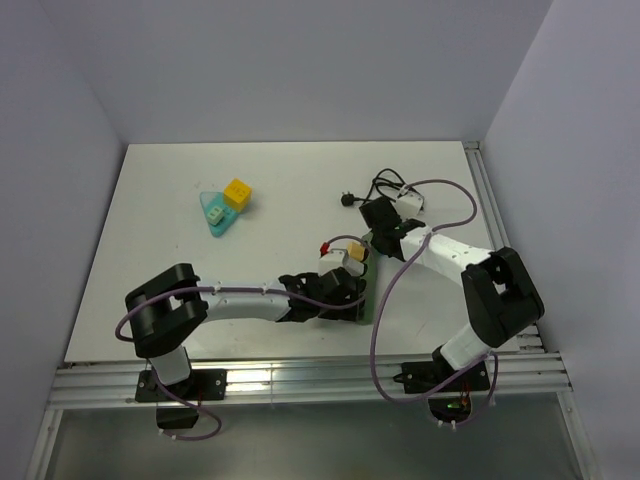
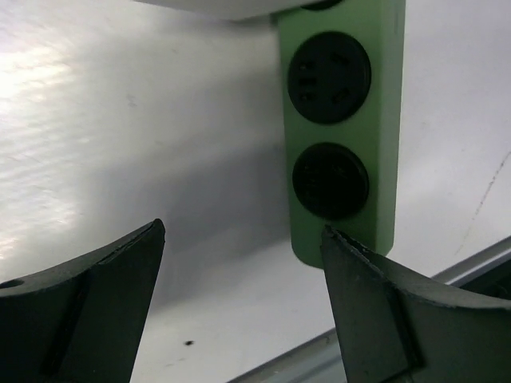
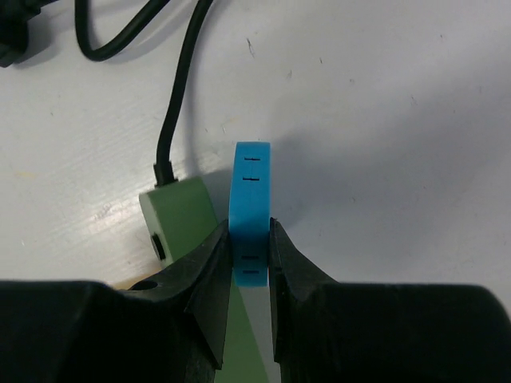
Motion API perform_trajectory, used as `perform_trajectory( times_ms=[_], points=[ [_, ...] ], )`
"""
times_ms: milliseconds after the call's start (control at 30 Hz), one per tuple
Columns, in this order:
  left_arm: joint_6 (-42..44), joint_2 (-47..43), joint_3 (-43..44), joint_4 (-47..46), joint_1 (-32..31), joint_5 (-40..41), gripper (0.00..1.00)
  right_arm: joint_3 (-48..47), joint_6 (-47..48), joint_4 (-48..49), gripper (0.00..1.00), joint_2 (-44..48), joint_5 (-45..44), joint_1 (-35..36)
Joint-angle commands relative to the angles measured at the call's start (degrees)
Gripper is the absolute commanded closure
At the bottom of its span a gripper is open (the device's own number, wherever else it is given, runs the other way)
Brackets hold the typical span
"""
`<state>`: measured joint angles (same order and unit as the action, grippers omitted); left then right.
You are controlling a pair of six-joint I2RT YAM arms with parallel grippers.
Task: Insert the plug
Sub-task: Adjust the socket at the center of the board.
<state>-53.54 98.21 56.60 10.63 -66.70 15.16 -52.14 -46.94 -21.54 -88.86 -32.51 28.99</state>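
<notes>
pinching a blue plug point(image 3: 250, 199) between both fingers point(image 3: 204, 295), the right gripper point(image 3: 250, 255) is closed firmly on the plug's lower part, and the plug stands on edge with its slotted face toward the wrist camera. the plug sits just beside the cord end of a green strip point(image 3: 180, 211), over the strip's right edge; contact between plug and strip cannot be confirmed. a black cord point(image 3: 180, 96) leaves that end of the strip and loops away across the white table point(image 1: 280, 170). at the strip's other end, the left gripper point(image 2: 242, 231) has its jaws spread wide with nothing between them. its right fingertip lies against or just at the strip's end corner, and its left finger is well apart from the strip, over bare table. two round black sockets point(image 2: 329, 76) are visible in the strip's face ahead of this gripper, both unoccupied. from above, the strip runs between the two grippers, right of centre. far left on the table, a yellow cube point(image 1: 237, 192) rests against a teal triangular tray point(image 1: 212, 215), well apart from both arms.
</notes>
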Motion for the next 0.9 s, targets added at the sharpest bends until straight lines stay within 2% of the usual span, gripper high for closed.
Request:
perform_trajectory(
  times_ms=[0, 133, 300, 433, 533, 667, 867],
  points=[
    [-5.17, 0.50, 2.64, 0.96, -2.12, 3.82, 0.14, -0.60, 1.32, 4.67, 1.00, 1.84, 2.72, -2.62],
    [-4.74, -5.83, -0.78, 2.11, -0.63, 4.10, 0.11, 1.68, 3.86, 4.05, 1.00, 7.45, 2.89, -4.56],
    [-1.49, -14.96, -4.39, 3.16, 4.99, 1.72, 0.09, 4.67, 6.51, 3.44, 1.00, 14.05, 5.17, -5.17],
    [1.85, -18.23, -5.62, 0.36, 11.14, -5.90, 0.05, 7.39, 7.65, 3.43, 1.00, 20.11, 8.33, -5.17],
    [4.40, -16.92, -4.05, -1.66, 15.18, -10.91, 0.04, 8.19, 8.18, 3.44, 1.00, 23.02, 9.83, -5.17],
    [5.38, -8.77, 0.95, -3.69, 19.31, -18.99, 0.04, 8.11, 8.53, 2.82, 1.00, 24.96, 10.89, -5.17],
    [3.71, -2.86, 3.17, -9.22, 19.59, -25.61, 0.04, 8.63, 8.71, 2.47, 1.00, 27.77, 12.12, -5.17]
  ],
)
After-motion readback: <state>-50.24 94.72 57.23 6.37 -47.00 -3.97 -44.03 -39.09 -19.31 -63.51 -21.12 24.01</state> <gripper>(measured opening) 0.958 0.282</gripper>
